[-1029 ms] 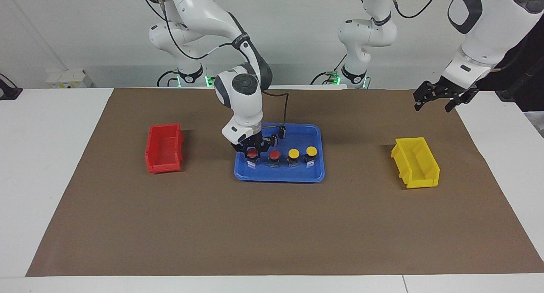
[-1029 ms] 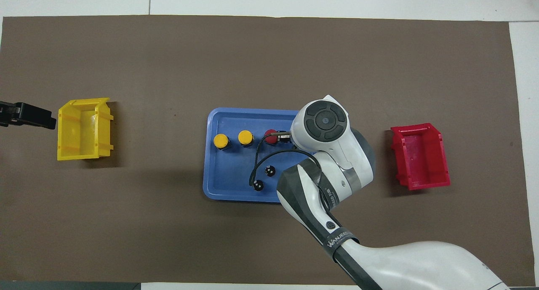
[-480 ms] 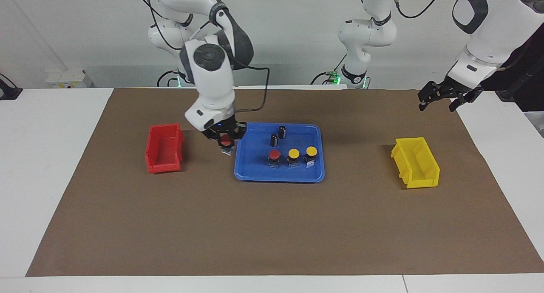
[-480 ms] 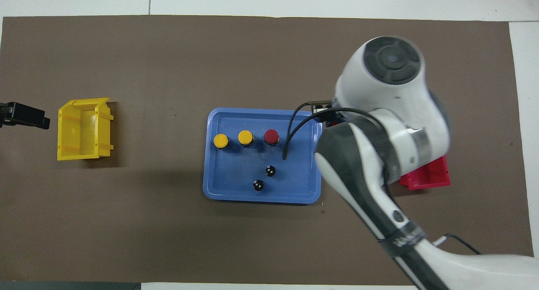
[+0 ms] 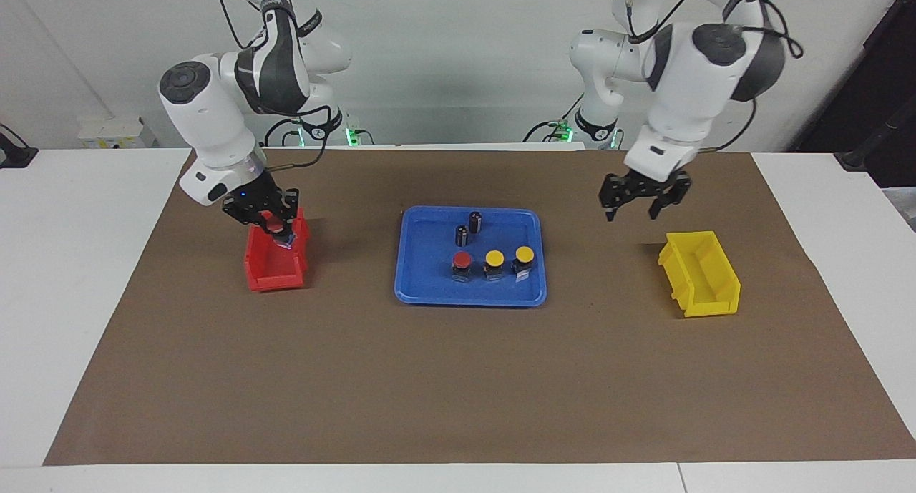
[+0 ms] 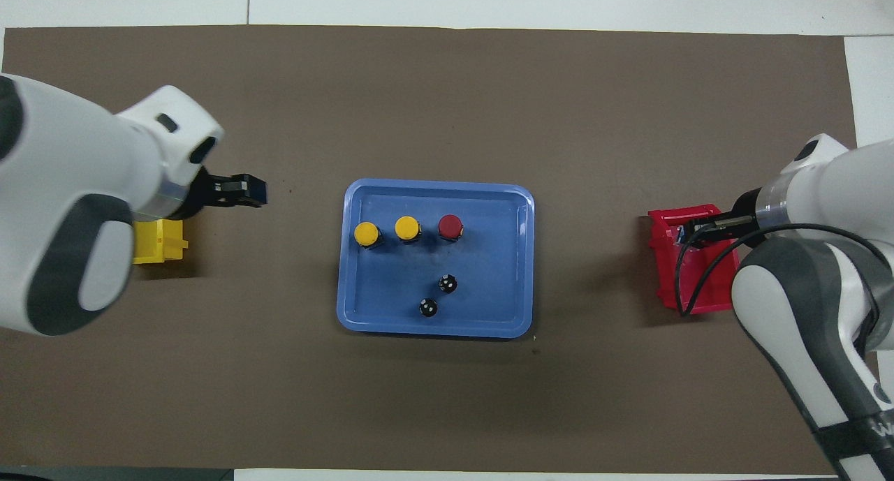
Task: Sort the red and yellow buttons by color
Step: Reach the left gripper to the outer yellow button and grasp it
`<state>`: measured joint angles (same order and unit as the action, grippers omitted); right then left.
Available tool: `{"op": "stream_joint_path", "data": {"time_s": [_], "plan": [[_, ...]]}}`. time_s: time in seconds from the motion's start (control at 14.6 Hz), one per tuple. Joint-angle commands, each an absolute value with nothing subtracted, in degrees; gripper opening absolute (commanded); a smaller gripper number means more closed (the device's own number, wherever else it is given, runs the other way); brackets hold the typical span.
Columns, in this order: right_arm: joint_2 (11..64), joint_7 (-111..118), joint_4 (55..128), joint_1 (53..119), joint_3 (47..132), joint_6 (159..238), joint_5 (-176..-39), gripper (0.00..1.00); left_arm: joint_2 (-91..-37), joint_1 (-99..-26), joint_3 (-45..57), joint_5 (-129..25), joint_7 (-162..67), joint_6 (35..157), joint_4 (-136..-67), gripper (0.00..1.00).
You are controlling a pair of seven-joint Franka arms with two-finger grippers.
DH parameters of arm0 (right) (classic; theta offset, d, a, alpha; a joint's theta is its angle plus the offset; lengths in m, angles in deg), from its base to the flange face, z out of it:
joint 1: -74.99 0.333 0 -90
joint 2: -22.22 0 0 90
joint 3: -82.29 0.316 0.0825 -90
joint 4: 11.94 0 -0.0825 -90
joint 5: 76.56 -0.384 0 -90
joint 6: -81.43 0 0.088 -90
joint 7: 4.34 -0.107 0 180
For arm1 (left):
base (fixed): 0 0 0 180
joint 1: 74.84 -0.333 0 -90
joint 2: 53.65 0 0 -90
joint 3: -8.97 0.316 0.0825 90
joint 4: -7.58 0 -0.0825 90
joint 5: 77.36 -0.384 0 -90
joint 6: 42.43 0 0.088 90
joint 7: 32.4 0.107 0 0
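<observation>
Nearest the robots on the blue tray [image 5: 429, 289] stand two dark capless cylinders [image 5: 468, 228]. Farther out sits a row of three buttons: a red button [image 5: 461, 260] toward the right arm's end, then two yellow buttons [image 5: 508, 257]. The right hand [image 5: 273, 225] hangs over the red bin [image 5: 268, 271], pinching a second red button [image 5: 275, 225]. The left hand [image 5: 642, 201] hovers with fingers spread over the brown mat [image 5: 458, 378] on the table [image 5: 64, 264], between the tray and the yellow bin [image 5: 705, 278].

Bare mat [image 5: 458, 378] rings the blue tray [image 5: 429, 293]; two dark cylinders [image 5: 469, 229] crowd its robot-side half
</observation>
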<state>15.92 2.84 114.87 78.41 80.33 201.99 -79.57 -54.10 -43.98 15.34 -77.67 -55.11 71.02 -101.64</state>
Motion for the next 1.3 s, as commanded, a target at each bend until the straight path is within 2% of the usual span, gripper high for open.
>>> {"op": "stream_joint_path", "data": {"time_s": [0.0, 0.27, 0.69, 0.82, 0.96, 1.1, 1.17, 1.24], "plan": [[12.7, 9.3, 118.9, 75.4, 81.1, 204.2, -80.4, 0.27, -60.3, -38.6, 16.3, -77.8, -61.9, 78.3, -102.2, 0.79], [12.7, 13.8, 119.9, 73.1, 81.1, 204.6, -80.4, 0.27, -65.4, -35.3, 16.3, -75.3, -63.0, 84.2, -102.6, 0.77], [11.8, 13.1, 126.8, 73.2, 81.2, 209.6, -80.4, 0.28, -65.1, -34.1, 16.2, -75.2, -63.6, 86.5, -107.5, 0.77], [11.4, 13.7, 130.5, 73.1, 81.2, 214.9, -80.4, 0.28, -65.0, -34.0, 16.2, -75.2, -63.6, 86.4, -107.7, 0.77], [12.4, 13.8, 131.6, 73.0, 81.1, 216.4, -80.4, 0.31, -65.0, -33.8, 16.2, -74.0, -64.5, 86.7, -107.6, 0.76], [12.6, 13.0, 132.0, 73.3, 81.2, 218.6, -80.4, 0.32, -65.2, -33.9, 16.2, -70.8, -64.9, 87.1, -107.6, 0.02], [12.5, 12.1, 132.6, 73.7, 81.2, 219.1, -80.4, 0.34, -65.3, -34.1, 16.2, -70.3, -65.0, 88.3, -107.6, 0.01], [12.5, 12.0, 132.8, 73.6, 81.2, 219.1, -80.4, 0.4, -65.4, -34.4, 16.3, -70.3, -65.0, 88.4, -107.2, 0.01]]}}
